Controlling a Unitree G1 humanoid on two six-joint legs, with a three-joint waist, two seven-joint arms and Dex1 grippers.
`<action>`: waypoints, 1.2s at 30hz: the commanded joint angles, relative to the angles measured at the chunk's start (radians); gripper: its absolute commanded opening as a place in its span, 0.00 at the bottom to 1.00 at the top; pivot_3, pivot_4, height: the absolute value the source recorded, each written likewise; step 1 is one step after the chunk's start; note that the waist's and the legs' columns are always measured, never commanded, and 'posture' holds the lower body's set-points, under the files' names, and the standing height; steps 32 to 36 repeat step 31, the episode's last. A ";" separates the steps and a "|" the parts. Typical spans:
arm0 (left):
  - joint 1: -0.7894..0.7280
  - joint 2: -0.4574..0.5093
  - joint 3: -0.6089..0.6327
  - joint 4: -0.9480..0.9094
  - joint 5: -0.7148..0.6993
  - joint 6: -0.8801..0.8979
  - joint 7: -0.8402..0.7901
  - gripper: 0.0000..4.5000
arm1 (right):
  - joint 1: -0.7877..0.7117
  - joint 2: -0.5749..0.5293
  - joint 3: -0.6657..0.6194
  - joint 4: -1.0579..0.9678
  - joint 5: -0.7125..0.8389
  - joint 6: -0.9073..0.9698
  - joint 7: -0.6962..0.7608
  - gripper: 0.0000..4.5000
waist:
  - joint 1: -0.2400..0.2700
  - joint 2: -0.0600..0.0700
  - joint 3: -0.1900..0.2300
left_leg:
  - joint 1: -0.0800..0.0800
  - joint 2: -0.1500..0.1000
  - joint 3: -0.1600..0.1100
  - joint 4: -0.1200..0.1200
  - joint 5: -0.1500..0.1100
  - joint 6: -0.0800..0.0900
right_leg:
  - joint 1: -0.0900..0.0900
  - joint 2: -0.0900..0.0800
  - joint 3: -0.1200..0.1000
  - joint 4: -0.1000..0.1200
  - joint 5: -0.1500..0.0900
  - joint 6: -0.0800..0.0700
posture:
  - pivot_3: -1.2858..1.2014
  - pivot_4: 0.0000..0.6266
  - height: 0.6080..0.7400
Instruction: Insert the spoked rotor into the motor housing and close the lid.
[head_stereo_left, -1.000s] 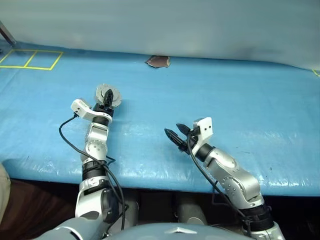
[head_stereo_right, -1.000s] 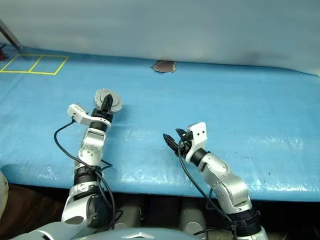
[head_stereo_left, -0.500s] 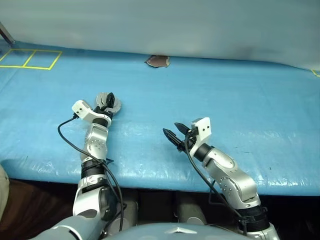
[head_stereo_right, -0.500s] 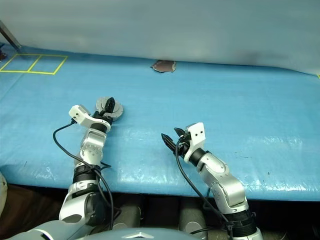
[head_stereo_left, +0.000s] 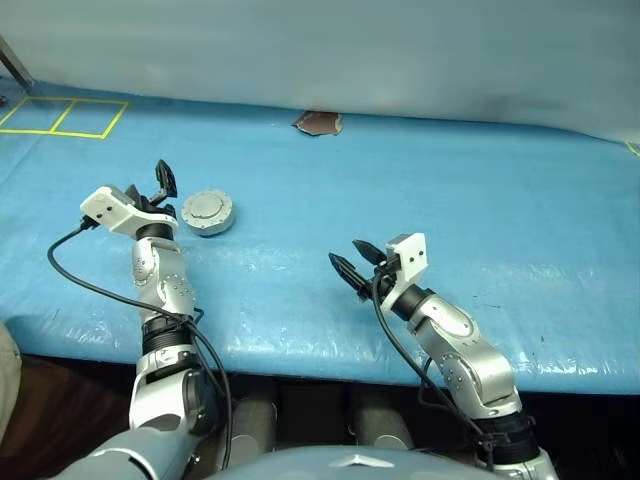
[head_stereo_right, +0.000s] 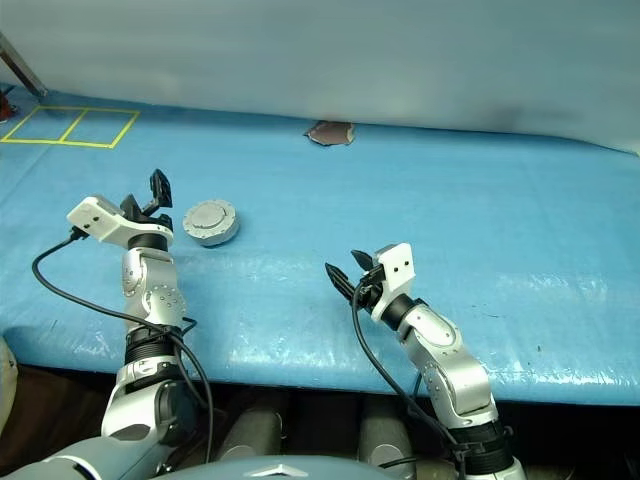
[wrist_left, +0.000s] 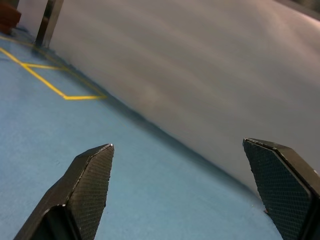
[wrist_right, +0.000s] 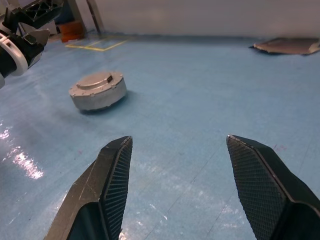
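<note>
We note the right gripper (head_stereo_left: 350, 262) nearest, black fingers parted, empty above the blue plastic-sheeted table (head_stereo_left: 480, 200). Farther left, the left gripper (head_stereo_left: 150, 185) is spread wide, empty, beside the short silvery round motor housing (head_stereo_left: 207, 212), smooth light grey lid (wrist_right: 95, 80) seated on top.

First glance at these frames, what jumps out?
The closed motor housing, a short grey round puck with the lid on top, sits alone on the blue table cover. The left gripper hangs open just to its left, raised and apart from it; the right gripper hovers open and empty nearer the front edge. A yellow taped grid marks the far left corner, and a dark patch lies at the back edge.
</note>
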 joint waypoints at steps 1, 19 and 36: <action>0.031 0.043 -0.245 -0.155 0.007 0.127 -0.308 1.00 | 0.010 -0.029 -0.056 -0.021 0.011 -0.036 0.035 0.70 | 0.000 0.000 0.000 | 0.000 0.000 0.000 0.000 0.000 0.000 | 0.000 0.000 0.000 0.000 0.000 0.000 | 0.52 0.24 1.00; 0.146 0.323 -0.715 -0.235 0.211 0.288 -0.861 1.00 | 0.041 -0.186 -0.098 -0.013 -0.053 0.039 0.084 0.70 | -0.016 0.005 -0.002 | 0.003 0.008 0.006 -0.003 0.000 0.000 | -0.002 0.002 0.001 0.002 -0.001 -0.007 | 0.52 0.24 1.00; 0.151 0.323 -0.687 -0.249 0.215 0.276 -0.871 1.00 | 0.036 -0.175 -0.095 -0.006 -0.067 0.046 0.091 0.70 | -0.013 0.005 -0.002 | 0.003 0.007 0.007 -0.003 0.000 0.000 | -0.002 0.001 0.000 0.002 -0.001 -0.006 | 0.52 0.24 1.00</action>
